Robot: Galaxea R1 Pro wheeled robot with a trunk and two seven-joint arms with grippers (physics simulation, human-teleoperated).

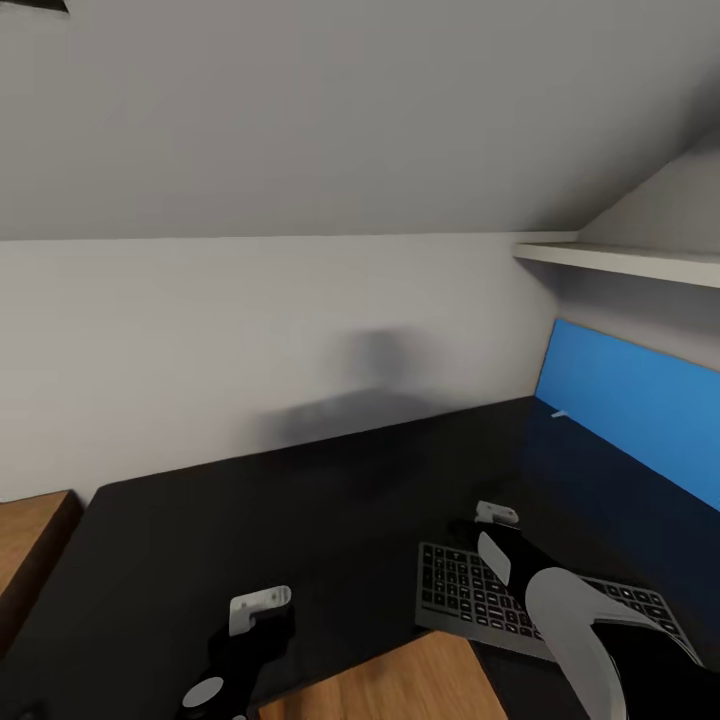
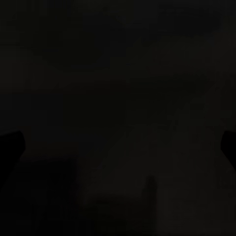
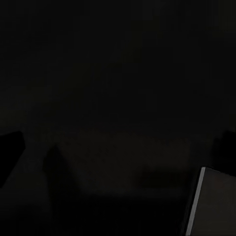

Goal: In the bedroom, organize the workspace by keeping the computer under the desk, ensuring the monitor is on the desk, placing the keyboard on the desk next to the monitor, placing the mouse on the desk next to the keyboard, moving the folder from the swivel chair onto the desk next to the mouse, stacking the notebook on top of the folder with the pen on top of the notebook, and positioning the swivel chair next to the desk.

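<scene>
Jaw states cannot be told for either the left gripper [image 1: 262,606] or the right gripper [image 1: 497,515]. At lower right the keyboard [image 1: 470,590] is seen flat on the black desk [image 1: 300,500], partly covered by the right arm. Behind it, at right, the blue back panel [image 1: 640,400] is shown beneath a white shelf [image 1: 630,262].

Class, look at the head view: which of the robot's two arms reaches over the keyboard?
The right arm: it crosses above the keyboard lying on the black desk. The left arm is over bare desk near its front edge.

A home office nook: black desk [image 1: 300,500], keyboard [image 1: 470,590], sloped ceiling [image 1: 350,110].
</scene>
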